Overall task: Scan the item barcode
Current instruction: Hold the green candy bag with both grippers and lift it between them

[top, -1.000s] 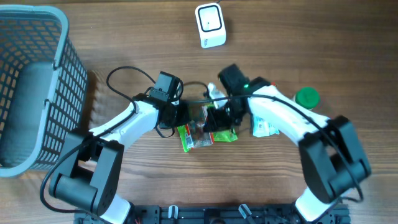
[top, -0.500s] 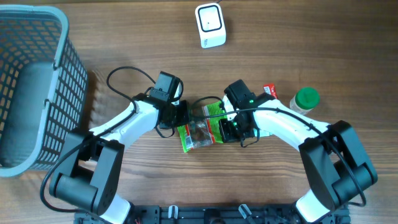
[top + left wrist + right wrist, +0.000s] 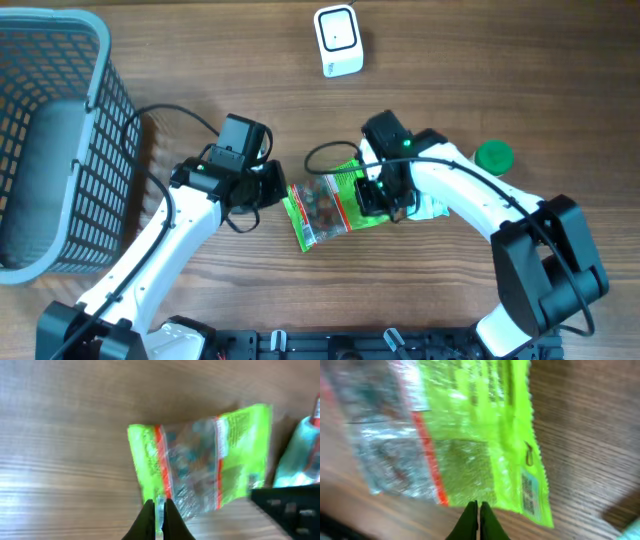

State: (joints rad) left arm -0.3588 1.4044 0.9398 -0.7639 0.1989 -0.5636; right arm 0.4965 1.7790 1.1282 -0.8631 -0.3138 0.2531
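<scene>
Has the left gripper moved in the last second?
Yes. The left gripper has shifted toward the basket, away from the white scanner.

glossy crinkled plastic packet [image 3: 322, 205] on matt wood-grain table [image 3: 500, 60].

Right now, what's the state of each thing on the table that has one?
Left gripper: shut, at bag's edge, hold unclear.
Right gripper: shut just above bag's right end.
Bag: skewed between the grippers, printed side up.
Bottle: upright, capped.
Basket: upright.
Scanner: apart from bag.
</scene>
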